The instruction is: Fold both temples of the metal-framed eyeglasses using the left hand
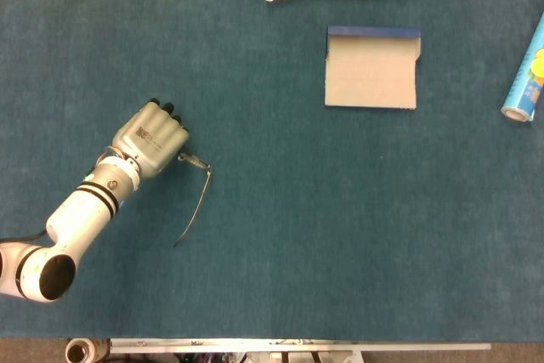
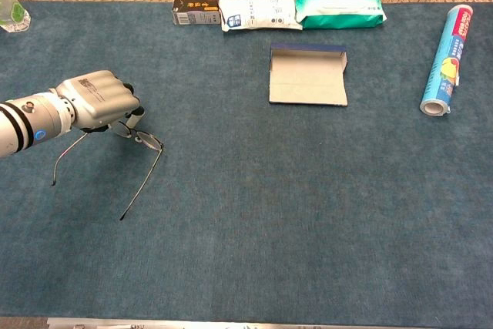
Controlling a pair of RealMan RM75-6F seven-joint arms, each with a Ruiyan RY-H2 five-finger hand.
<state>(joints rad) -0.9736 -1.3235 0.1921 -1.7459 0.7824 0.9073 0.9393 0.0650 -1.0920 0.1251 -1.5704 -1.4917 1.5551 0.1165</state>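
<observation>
Leftward, left hand (image 2: 100, 100) holding eyeglasses (image 2: 137, 144), open table (image 2: 308, 206) rightward

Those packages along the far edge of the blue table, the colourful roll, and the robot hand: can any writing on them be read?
No text can be read.
Small dark box: light print, too blurred.
White pouch with blue print: too small.
Green wipes pack: no legible label.
Blue and yellow roll: coloured lettering, unreadable.
Grey robot hand: small dark mark on its back, unreadable.
</observation>
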